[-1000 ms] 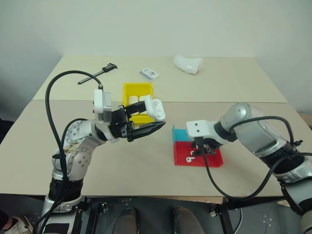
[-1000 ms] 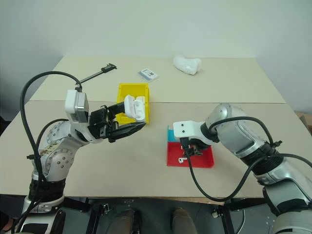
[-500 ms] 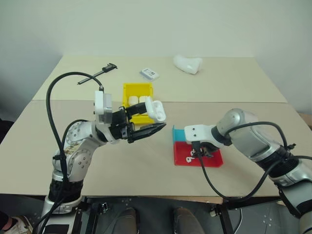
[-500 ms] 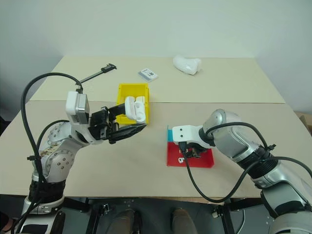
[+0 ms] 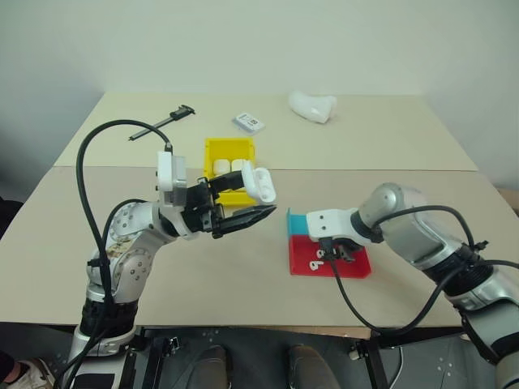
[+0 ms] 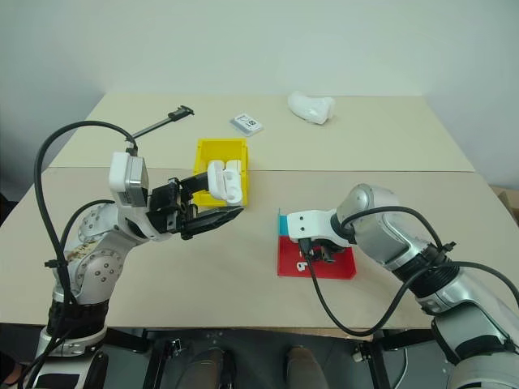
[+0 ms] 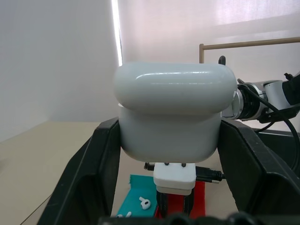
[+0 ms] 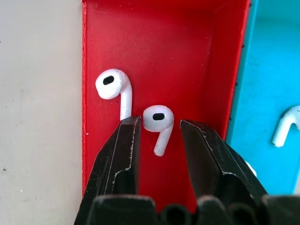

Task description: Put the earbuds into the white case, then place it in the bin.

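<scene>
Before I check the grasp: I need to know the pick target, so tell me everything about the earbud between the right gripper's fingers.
The earbud is tiny, glossy white plastic, with a rounded head bearing a dark oval grille and a short stem. It lies flat on the floor of the red tray, between the open fingers of the right gripper, apparently untouched. A second earbud lies just beside it.

Silver-grey arms, looping black cables, black fingers [image 8: 124, 154].

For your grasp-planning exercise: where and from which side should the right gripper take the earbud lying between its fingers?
Grip the earbud across its rounded head, coming straight down from above: it lies flat in the red tray, and the right gripper already straddles it, open.
</scene>
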